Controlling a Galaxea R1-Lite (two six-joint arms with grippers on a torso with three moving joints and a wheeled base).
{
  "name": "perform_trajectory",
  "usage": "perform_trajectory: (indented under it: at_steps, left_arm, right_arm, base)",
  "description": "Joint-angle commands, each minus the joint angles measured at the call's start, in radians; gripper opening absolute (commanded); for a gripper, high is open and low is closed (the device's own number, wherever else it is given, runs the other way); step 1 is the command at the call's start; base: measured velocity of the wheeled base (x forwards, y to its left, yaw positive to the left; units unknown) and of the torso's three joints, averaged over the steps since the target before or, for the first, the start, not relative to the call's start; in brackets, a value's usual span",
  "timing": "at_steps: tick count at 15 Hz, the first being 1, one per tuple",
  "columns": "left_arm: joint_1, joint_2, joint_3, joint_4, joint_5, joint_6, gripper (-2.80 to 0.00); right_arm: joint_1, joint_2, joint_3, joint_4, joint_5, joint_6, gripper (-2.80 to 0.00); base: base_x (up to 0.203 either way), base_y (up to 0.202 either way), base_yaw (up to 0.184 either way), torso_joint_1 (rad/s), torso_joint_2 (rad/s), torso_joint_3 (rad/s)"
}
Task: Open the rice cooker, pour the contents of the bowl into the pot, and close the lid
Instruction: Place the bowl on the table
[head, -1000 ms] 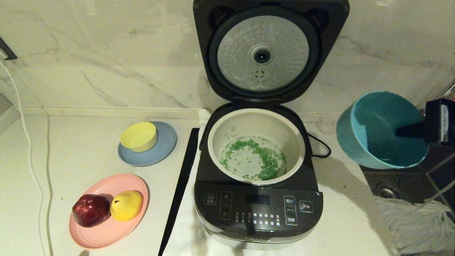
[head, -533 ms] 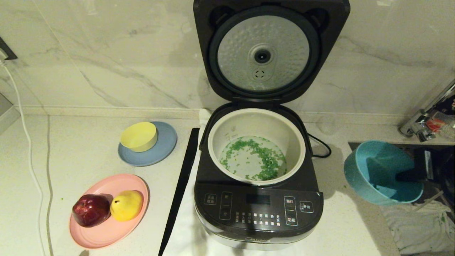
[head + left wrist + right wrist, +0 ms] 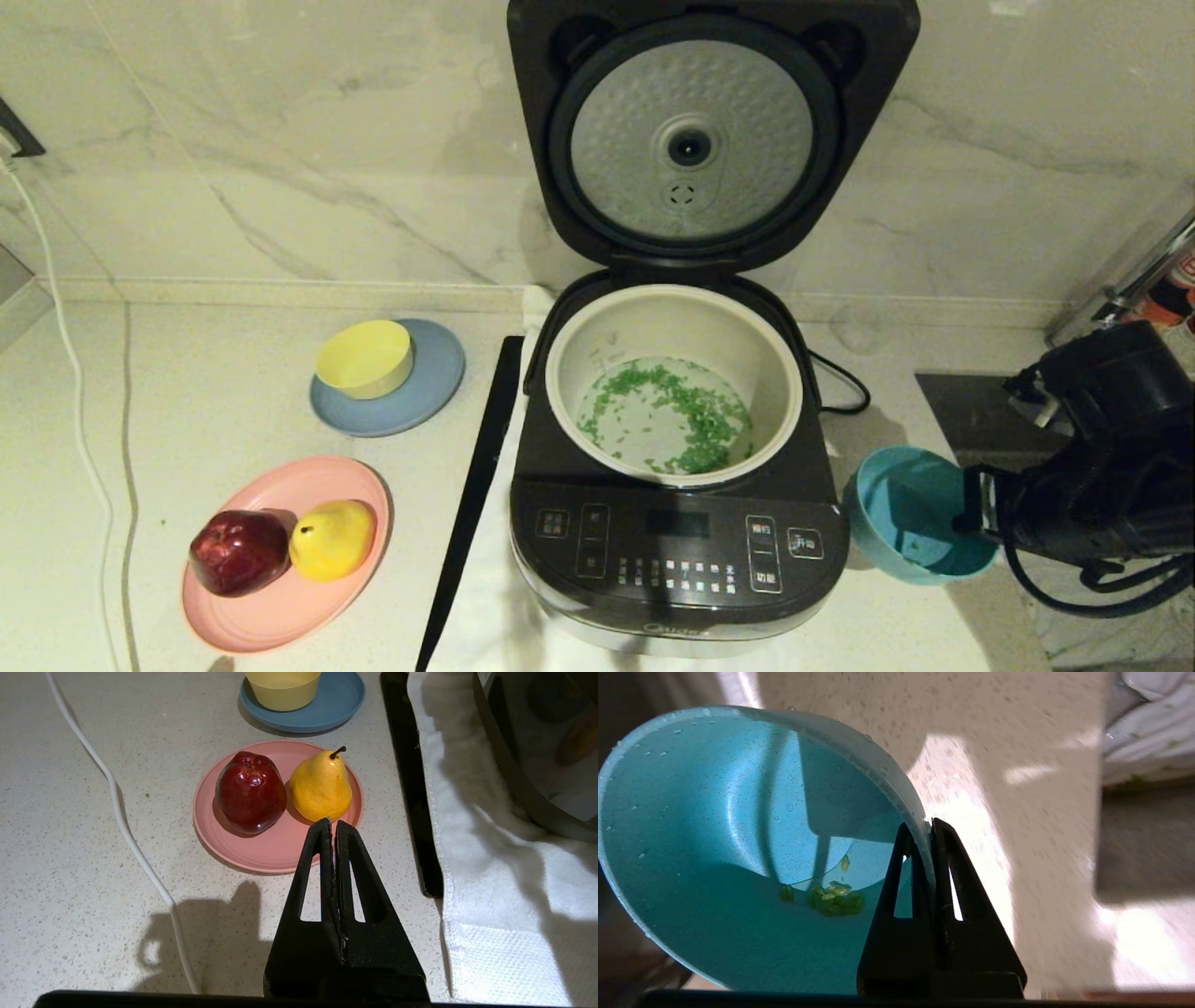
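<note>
Though labelled, rice cooker (image 3: 679, 551) characters unreadable

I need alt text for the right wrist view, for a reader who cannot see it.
The right gripper is shut on the rim of the teal bowl, holding it tilted above the pale speckled counter. A few green bits stick inside the wet bowl.
</note>
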State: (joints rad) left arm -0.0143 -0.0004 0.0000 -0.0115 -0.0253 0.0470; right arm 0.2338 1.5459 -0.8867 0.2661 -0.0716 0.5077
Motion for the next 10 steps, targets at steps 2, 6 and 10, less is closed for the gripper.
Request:
perform_trajectory:
  at_steps: [2, 6, 10]
  left_arm:
    - [0.0, 0.0, 0.008, -0.001, 0.001, 0.001, -2.8]
    - [0.0, 0.0, 0.008, -0.001, 0.001, 0.001, -2.8]
    - [0.0, 0.0, 0.008, -0.001, 0.0, 0.001, -2.8]
  right_arm:
    - [0.0, 0.136, 0.022, -0.059, -0.017, 0.003, -2.8]
    - [-0.039, 0.205, 0.03, -0.15, -0.079, 0.005, -2.8]
    - [-0.065, 0.196, 0.029, -0.179, -0.079, -0.002, -2.8]
  base:
    - [0.0, 0.0, 0.0, 0.0, 0.0, 0.0]
    - [0.0, 0.0, 0.0, 0.0, 0.0, 0.0]
    - [0.0, 0.0, 0.0, 0.0, 0.0, 0.0]
